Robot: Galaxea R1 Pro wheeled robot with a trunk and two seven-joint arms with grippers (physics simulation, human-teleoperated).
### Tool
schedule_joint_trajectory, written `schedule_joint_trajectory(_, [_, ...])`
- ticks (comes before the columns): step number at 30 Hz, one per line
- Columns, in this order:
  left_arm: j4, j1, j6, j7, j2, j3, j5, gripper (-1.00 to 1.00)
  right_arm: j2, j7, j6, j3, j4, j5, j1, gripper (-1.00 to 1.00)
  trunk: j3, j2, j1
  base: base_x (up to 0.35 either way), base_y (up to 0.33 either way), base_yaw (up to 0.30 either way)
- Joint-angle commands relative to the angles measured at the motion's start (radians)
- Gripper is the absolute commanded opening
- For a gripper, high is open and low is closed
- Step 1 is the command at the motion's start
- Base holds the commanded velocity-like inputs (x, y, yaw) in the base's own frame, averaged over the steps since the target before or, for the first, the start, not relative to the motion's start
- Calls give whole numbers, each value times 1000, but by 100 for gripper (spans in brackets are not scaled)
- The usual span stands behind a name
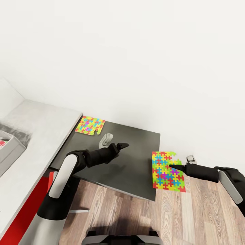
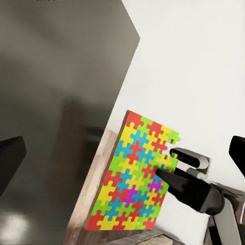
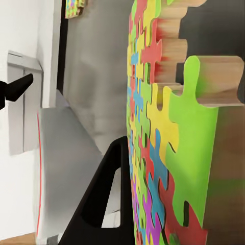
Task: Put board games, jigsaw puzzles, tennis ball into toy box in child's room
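Note:
My right gripper (image 1: 172,166) is shut on a multicoloured jigsaw puzzle (image 1: 166,170), which it holds just past the right edge of the table's dark-grey section (image 1: 136,160), partly over the floor. In the right wrist view that puzzle (image 3: 153,127) is edge-on, with one black finger (image 3: 104,194) against its face. The second jigsaw puzzle (image 1: 90,125) lies flat at the dark section's far left corner. My left gripper (image 1: 121,146) hovers open over the dark top, pointing toward the held puzzle (image 2: 133,176). The grey toy box (image 1: 13,148) sits on the pale desk top at the far left.
A white wall runs behind the table, with my right wrist camera beside the held puzzle. Wood-plank floor (image 1: 136,217) lies in front of the table and under my right arm. Something red (image 1: 39,194) stands under the pale desk.

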Motion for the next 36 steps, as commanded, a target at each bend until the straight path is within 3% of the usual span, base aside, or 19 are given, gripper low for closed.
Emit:
schedule_joint_trajectory(1, [-1,-1,1,10,-1,1,10,100,-1,1,5,0,-17,-3,6,-100,2,6,-3,0,0,0])
schedule_joint_trajectory(7, [-1,0,0,9,0,3,9,100,-1,-3,32,-20,-96,-3,42,-100,21,48,-26,0,0,0])
schedule_joint_trajectory(14, [-2,0,2,-13,0,5,12,100,-1,-5,102,-65,-175,-3,61,-100,21,48,-26,0,0,0])
schedule_joint_trajectory(18, [-2,0,4,-65,0,10,15,100,-2,-6,132,-76,-210,-2,69,-100,21,48,-26,0,0,0])
schedule_joint_trajectory(21, [-2,0,7,-182,1,33,17,100,-5,-5,144,-100,-249,-2,86,-100,21,48,-26,0,0,0])
schedule_joint_trajectory(25, [-2,0,16,-255,1,43,21,100,-13,-4,144,-137,-280,-3,97,-100,21,48,-26,0,0,2])
schedule_joint_trajectory(30, [-2,1,59,-321,1,51,74,100,-31,-2,144,-184,-306,-8,114,-100,21,48,-26,0,0,80])
schedule_joint_trajectory(32, [-2,1,76,-358,1,56,112,100,-48,-1,144,-208,-316,-14,119,-100,21,48,-26,0,0,168])
schedule_joint_trajectory(36, [-2,3,95,-415,8,88,155,100,-77,0,144,-239,-343,-36,120,-100,21,48,-26,0,0,226])
